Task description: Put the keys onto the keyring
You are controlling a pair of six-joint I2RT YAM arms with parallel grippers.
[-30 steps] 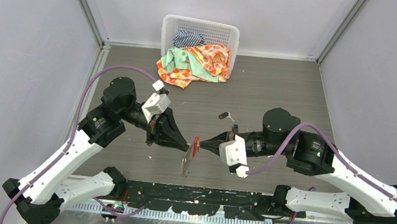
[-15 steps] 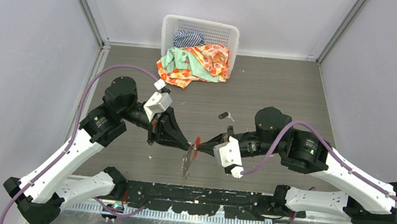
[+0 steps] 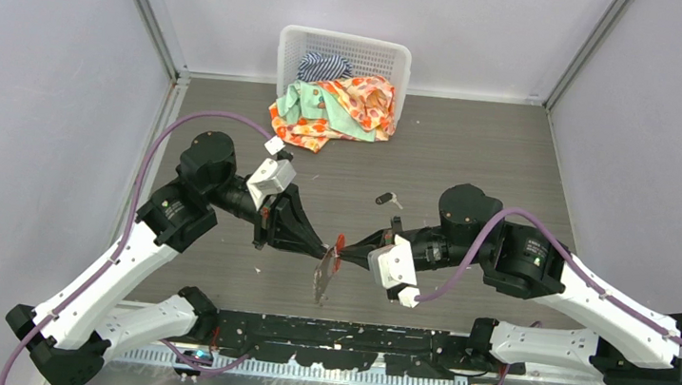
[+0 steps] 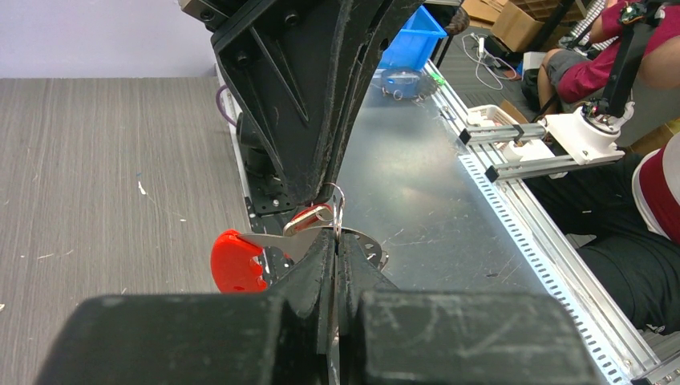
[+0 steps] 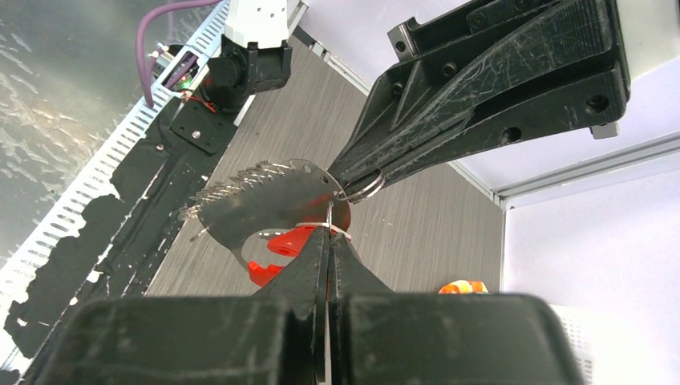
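— Left gripper [image 3: 322, 247]?
— Clenched on the wire loop of the keyring [image 5: 277, 200]. Its fan of silvery pieces hangs below the tips.
— And the right gripper [image 3: 345, 247]?
— Clenched too, tip to tip with the left, with something thin and silvery between its fingers. I cannot tell if that is ring or blade. The red-headed key [image 4: 236, 261] points its blade in there.
— The other key?
— The black-headed key [image 3: 384, 198] lies on the table [image 3: 475, 159], apart, beyond the right gripper.
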